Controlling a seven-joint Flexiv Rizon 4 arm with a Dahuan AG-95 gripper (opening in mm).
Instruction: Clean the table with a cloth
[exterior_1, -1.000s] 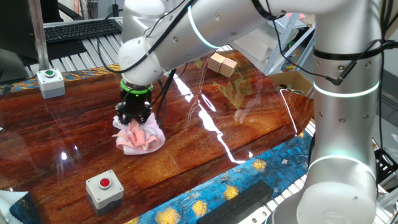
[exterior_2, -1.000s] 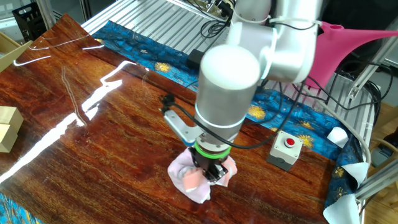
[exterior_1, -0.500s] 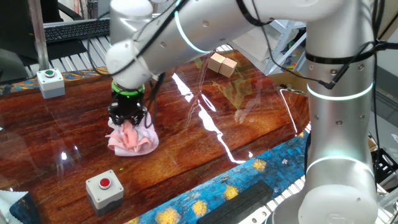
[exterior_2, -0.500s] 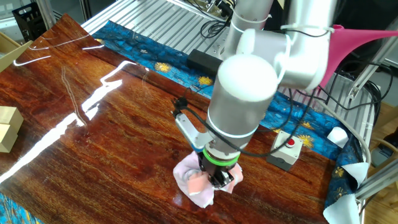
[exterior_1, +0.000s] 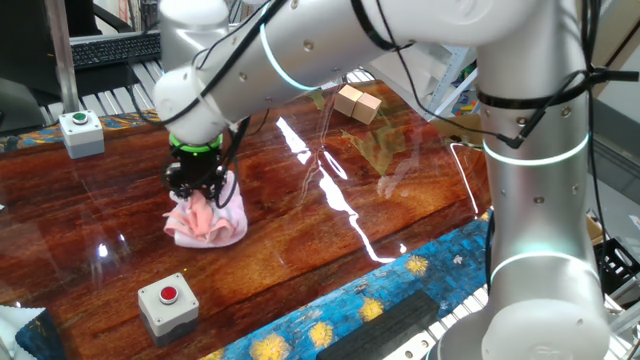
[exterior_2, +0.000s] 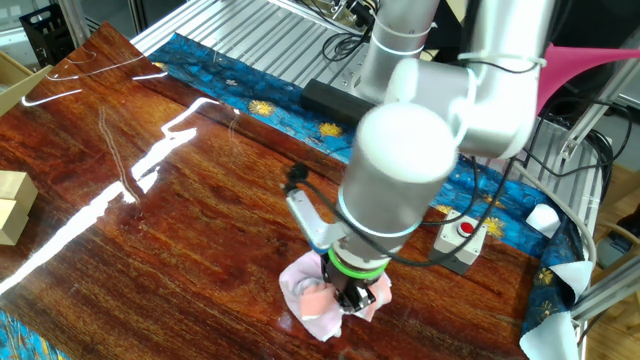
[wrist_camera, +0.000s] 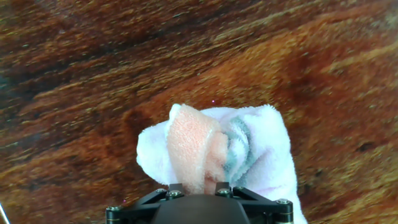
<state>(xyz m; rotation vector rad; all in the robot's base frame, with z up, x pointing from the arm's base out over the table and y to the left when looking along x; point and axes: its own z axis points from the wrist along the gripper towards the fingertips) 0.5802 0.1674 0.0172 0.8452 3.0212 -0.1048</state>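
The cloth is a crumpled pink and white rag lying on the glossy reddish-brown table. My gripper points straight down and is shut on the cloth's raised middle fold, pressing it onto the wood. In the other fixed view the cloth lies under the gripper near the table's front edge. In the hand view the peach and white cloth bunches between the jaws, just above the gripper body, with table wood all around it.
A grey box with a red button stands near the front edge; it also shows in the other fixed view. A box with a green button sits at the far left. Wooden blocks lie at the back. A keyboard lies behind.
My gripper has dragged the cloth leftward across the table in one fixed view, and towards the front edge in the other fixed view. The grip has stayed the same.
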